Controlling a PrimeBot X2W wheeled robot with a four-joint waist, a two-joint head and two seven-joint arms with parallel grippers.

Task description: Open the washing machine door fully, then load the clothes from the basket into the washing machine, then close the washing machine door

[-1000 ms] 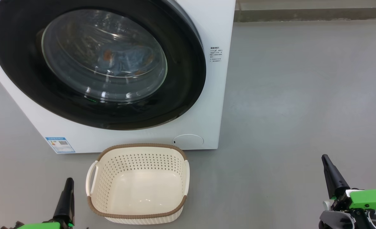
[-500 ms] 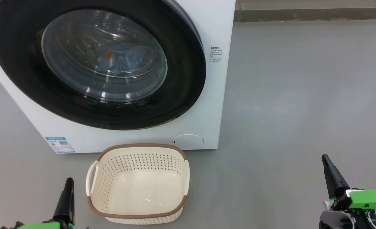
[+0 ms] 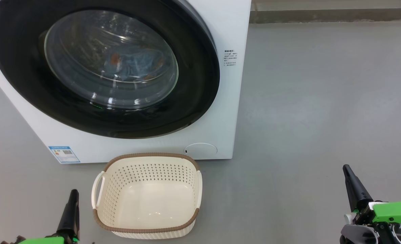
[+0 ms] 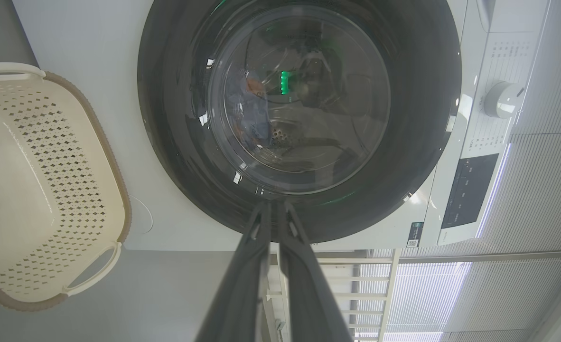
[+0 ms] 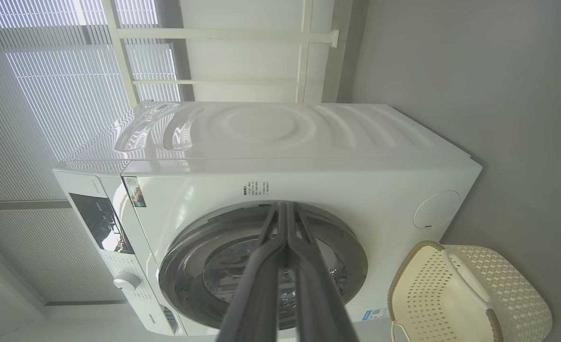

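The white washing machine (image 3: 221, 27) stands at the upper left, its round black door (image 3: 193, 84) flush against the front, closed. Through the glass window, light blue clothes (image 3: 136, 64) with orange marks lie inside the drum. The cream basket (image 3: 146, 196) with a brown rim sits on the floor before the machine, with nothing in it. My left gripper (image 3: 73, 193) is shut at the lower left, beside the basket's left handle. My right gripper (image 3: 346, 168) is shut at the lower right, well clear of the basket. The wrist views show the door (image 4: 166, 118) (image 5: 356, 251) and the basket (image 4: 119, 204) (image 5: 508, 285).
Grey floor (image 3: 322, 101) spreads open to the right of the machine, ending at a low wall skirting (image 3: 322, 15) at the back. A blue label (image 3: 64, 154) and a round flap (image 3: 200, 149) sit low on the machine's front. Window blinds (image 5: 48, 95) rise behind it.
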